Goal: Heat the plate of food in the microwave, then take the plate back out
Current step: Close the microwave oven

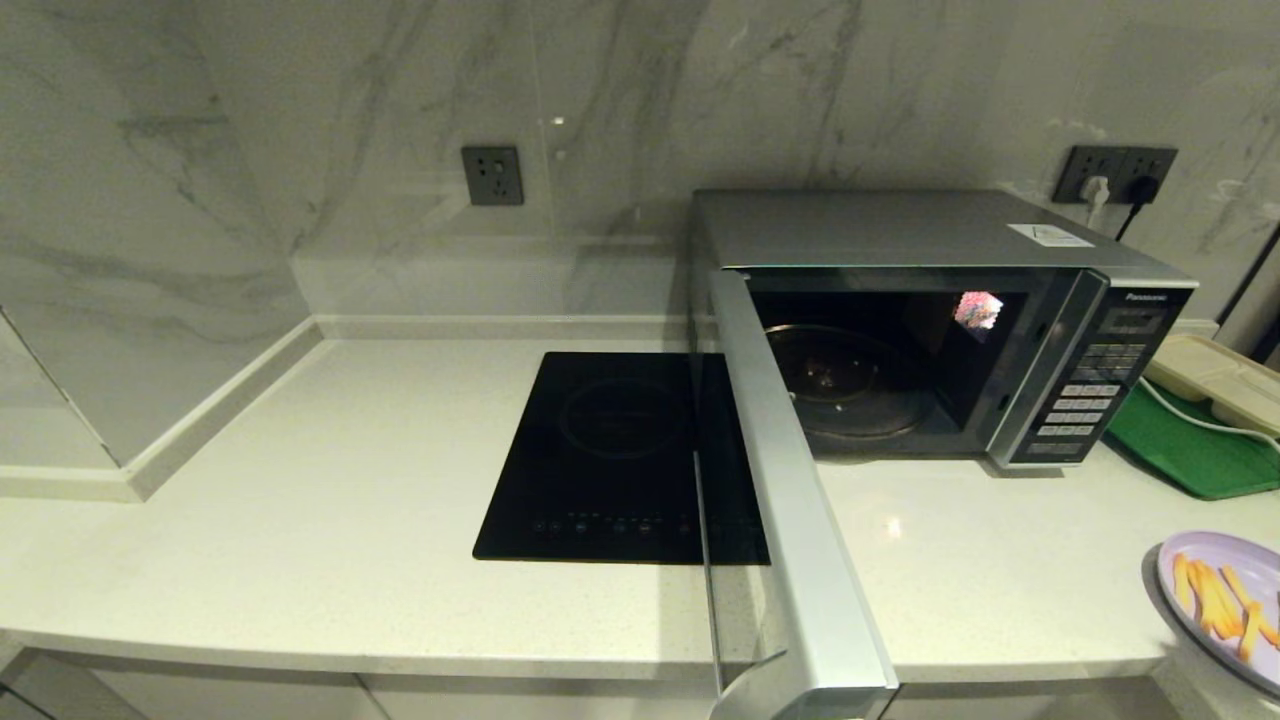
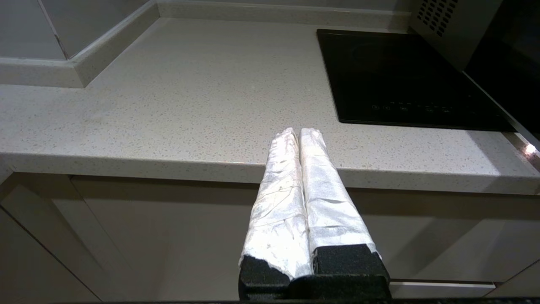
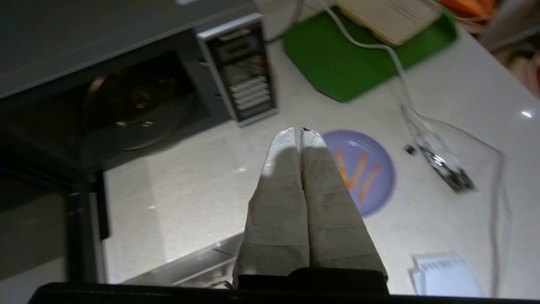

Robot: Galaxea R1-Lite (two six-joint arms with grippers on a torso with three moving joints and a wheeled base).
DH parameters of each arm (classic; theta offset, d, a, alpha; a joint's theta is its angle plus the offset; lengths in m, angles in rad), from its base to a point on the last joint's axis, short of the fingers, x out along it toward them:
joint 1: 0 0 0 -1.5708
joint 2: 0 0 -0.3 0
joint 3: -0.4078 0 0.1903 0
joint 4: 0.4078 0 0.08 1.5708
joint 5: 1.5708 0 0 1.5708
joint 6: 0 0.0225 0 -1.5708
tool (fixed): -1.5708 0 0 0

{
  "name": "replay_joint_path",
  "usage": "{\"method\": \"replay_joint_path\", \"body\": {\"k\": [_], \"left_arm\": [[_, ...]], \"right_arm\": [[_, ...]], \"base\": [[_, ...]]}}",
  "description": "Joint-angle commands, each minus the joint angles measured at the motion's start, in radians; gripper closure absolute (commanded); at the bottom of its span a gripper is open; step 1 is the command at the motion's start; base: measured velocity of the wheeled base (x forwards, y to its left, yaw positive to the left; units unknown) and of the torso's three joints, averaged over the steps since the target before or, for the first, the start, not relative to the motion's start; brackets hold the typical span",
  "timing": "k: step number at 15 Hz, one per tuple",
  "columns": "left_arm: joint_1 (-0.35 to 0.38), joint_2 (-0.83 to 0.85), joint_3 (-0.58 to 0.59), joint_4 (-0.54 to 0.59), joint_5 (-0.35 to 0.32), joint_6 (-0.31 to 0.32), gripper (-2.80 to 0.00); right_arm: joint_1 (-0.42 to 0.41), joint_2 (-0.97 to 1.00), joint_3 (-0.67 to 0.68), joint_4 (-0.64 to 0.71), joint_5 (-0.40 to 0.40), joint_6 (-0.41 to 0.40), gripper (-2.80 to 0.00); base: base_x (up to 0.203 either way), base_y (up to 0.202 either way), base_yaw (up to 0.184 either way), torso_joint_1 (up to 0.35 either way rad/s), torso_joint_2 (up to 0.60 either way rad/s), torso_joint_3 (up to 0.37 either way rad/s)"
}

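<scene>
I read the pale speckled stone countertop (image 1: 300,480) first, running wall to wall. On it sits the large silver-grey Panasonic microwave (image 1: 900,230), its dark glass door (image 1: 790,500) swung fully out toward me, the cavity empty with the round glass turntable (image 1: 850,380) bare. Left of it, the flat black glass cooktop (image 1: 620,450) is set into the counter. Right of the microwave lie a green flat tray (image 1: 1190,450) and on it a beige compartment tray (image 1: 1215,375).

The round pale lilac plate with thin orange-yellow fries (image 3: 363,173) rests on the counter near the front edge, right of the open door, not yet loaded. I judge it light but stiff and shallow, probably slick on the glaze; the fries are loose and will slide if it tilts. Best hold looks like a pinch on the bare rim, kept level.

The right gripper (image 3: 300,133) hovers above the counter between microwave front and plate, angled down, padded fingers (image 3: 325,198) pressed together, holding nothing. It must open before any grasp. The left gripper (image 2: 297,133) sits parked low before the counter edge, left of the cooktop, pads likewise together and empty.
</scene>
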Motion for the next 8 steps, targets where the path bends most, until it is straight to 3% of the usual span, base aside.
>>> {"method": "replay_joint_path", "body": {"k": [1,3,6,8], "left_arm": [[0.0,0.0,0.0,0.0,0.0,-0.001,0.0],[0.0,0.0,0.0,0.0,0.0,-0.001,0.0],[0.0,0.0,0.0,0.0,0.0,-0.001,0.0],[0.0,0.0,0.0,0.0,0.0,-0.001,0.0]], "right_arm": [[0.15,0.03,0.0,-0.073,-0.007,0.054,0.0],[0.278,0.069,0.001,-0.14,-0.085,0.074,0.0],[0.393,0.113,0.002,-0.249,-0.214,0.079,0.0],[0.518,0.143,0.001,-0.318,-0.371,0.074,0.0]], "base": [[0.0,0.0,0.0,0.0,0.0,0.0],[0.0,0.0,0.0,0.0,0.0,0.0],[0.0,0.0,0.0,0.0,0.0,0.0],[0.0,0.0,0.0,0.0,0.0,0.0]]}}
